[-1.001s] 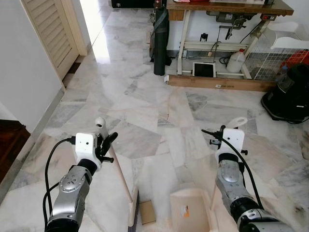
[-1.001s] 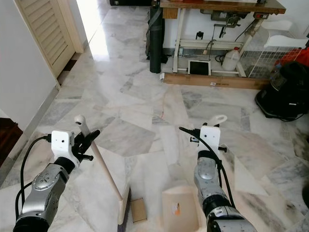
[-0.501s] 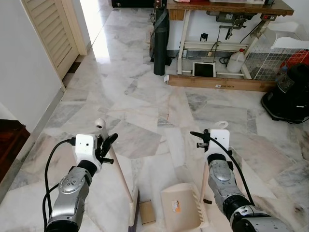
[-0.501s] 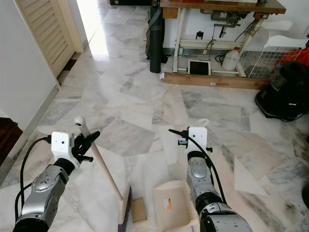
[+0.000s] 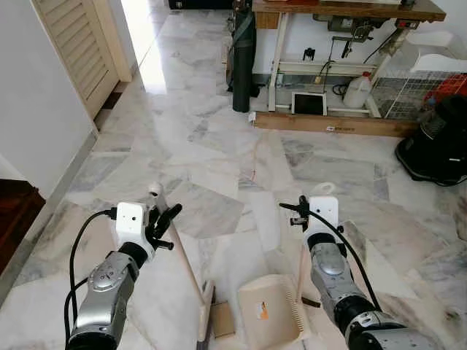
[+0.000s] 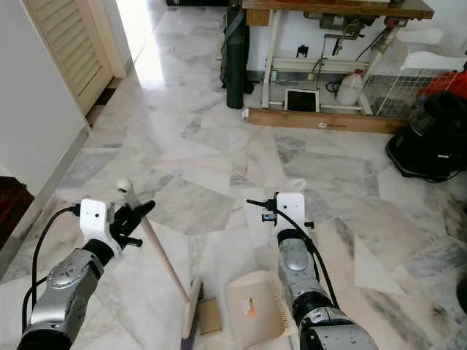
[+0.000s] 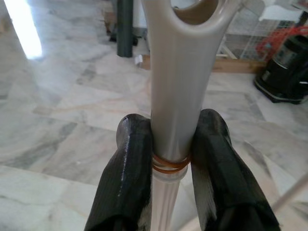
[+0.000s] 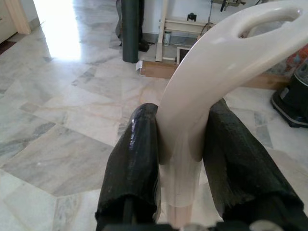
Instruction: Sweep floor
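The dustpan [image 5: 268, 319] has slid left toward the cardboard scrap [image 5: 222, 319].

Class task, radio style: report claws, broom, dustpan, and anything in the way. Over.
Left claw shut on broom handle. Right claw shut on dustpan handle. Cardboard scrap on floor between broom head and pan. Nothing blocking.

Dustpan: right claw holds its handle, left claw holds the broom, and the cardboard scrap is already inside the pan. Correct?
Not quite. The cardboard scrap lies on the floor between the broom head and the dustpan, not inside the pan; the left eye view shows it. The rest holds: the right claw holds the dustpan handle and the left claw holds the broom.
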You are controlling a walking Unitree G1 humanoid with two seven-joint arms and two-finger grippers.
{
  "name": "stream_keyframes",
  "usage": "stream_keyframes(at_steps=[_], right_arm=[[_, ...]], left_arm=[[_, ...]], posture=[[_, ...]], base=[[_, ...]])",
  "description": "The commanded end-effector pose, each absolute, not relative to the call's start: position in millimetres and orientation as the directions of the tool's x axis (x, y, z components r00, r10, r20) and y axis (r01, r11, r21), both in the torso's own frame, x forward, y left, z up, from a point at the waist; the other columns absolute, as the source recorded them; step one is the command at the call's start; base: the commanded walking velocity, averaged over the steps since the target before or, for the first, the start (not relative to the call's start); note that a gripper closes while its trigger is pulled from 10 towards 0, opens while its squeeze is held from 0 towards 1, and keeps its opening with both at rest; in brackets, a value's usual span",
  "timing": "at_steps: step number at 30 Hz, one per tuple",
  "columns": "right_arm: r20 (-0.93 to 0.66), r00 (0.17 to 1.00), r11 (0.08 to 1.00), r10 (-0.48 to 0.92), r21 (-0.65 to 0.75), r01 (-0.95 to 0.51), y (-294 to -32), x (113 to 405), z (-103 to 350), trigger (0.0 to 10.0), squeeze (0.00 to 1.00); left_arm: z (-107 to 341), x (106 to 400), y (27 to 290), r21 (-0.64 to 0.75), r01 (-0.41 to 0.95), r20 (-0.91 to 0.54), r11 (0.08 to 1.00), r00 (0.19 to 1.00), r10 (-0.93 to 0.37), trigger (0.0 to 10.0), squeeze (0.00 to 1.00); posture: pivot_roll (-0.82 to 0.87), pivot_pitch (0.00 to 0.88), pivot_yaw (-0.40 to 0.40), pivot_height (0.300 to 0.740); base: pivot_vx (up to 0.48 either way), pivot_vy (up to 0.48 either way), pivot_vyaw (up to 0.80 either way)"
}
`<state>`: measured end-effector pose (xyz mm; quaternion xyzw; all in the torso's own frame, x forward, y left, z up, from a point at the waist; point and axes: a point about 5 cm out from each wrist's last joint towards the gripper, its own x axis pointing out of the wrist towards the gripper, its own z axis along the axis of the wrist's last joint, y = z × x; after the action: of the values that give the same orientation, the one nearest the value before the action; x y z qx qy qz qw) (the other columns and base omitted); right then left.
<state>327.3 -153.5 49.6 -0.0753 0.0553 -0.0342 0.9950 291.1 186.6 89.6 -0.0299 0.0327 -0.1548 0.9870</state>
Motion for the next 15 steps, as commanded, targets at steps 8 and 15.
stream_keyframes(at_steps=[8, 15], right_arm=[[-0.189, 0.980, 0.981, -0.066, -0.189, 0.030, -147.1, 313.8, 29.5, 10.0, 0.00], [-0.196, 0.978, 0.980, -0.075, -0.195, 0.037, -145.3, 312.0, 27.3, 10.0, 0.00]], left_arm=[[97.4, 286.6, 209.2, -0.013, 0.205, -0.057, 0.979, 0.977, -0.205, 10.0, 0.00], [103.1, 276.1, 239.9, 0.098, -0.011, -0.057, 0.995, 0.998, 0.016, 10.0, 0.00]], posture=[[0.07, 0.086, -0.014, 0.740], [0.08, 0.078, -0.010, 0.740]], base=[[0.000, 0.000, 0.00], [0.000, 0.000, 0.00]])
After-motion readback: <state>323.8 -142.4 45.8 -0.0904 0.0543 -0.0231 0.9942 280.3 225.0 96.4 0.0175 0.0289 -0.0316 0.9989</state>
